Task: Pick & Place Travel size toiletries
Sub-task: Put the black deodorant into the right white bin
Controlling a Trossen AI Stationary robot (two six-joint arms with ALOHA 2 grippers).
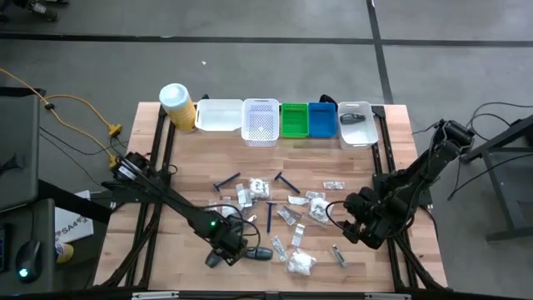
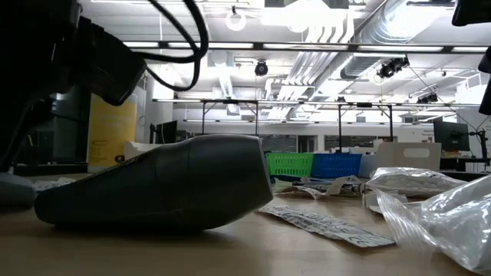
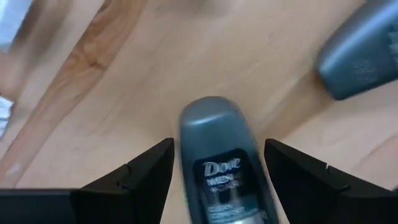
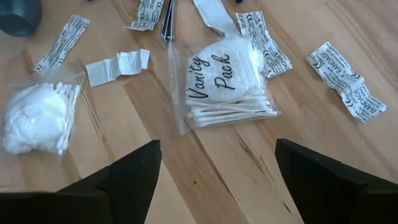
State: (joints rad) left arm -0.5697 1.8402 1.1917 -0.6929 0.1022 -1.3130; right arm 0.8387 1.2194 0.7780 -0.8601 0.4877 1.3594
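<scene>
Small sachets, paper strips and thin dark-blue sticks [image 1: 270,217] lie scattered over the middle of the wooden table. My left gripper [image 3: 217,143] is open near the table's near edge. Its fingers stand on either side of a dark grey Dove bottle [image 3: 221,165] that lies on its side, with a gap on both sides. A second dark grey bottle [image 3: 364,46] lies close by. My right gripper [image 4: 217,144] is open, well above the table's right part. It stands just short of a clear "Vanity Pack" sachet [image 4: 227,81] holding cotton pads and swabs.
A row of bins stands along the far edge: white tray [image 1: 218,115], white basket [image 1: 261,121], green bin [image 1: 294,119], blue bin [image 1: 322,118] and white tray [image 1: 356,123]. A yellow canister [image 1: 176,104] stands at their left. A cotton sachet [image 4: 37,118] lies near the right gripper.
</scene>
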